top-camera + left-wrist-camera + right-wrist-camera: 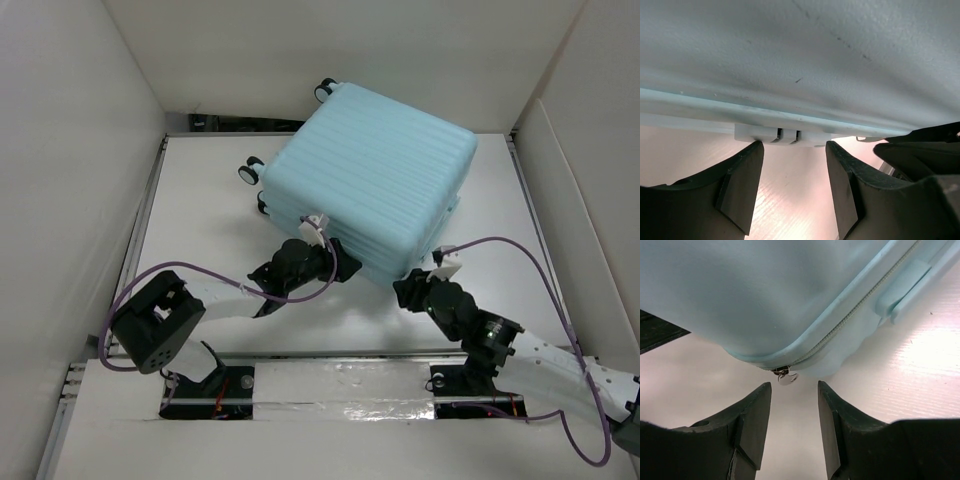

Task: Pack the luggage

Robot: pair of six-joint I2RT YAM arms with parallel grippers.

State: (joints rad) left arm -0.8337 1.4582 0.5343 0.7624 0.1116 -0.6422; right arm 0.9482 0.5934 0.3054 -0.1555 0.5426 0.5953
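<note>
Overhead view: looks down from high behind the near edge of the table, far enough to take in the whole luggage. Each wrist view looks forward past its own fingers, very close. Just ahead of the left gripper is the luggage's side; just ahead of the right gripper, its zippered corner. All three views share the luggage's near edge.

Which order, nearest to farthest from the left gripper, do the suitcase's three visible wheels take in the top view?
1. Near black-and-white wheel, left side of the pale aqua hard-shell luggage, beside the left gripper.
2. Middle wheel, same side, just beyond.
3. Far wheel, back edge.
</note>
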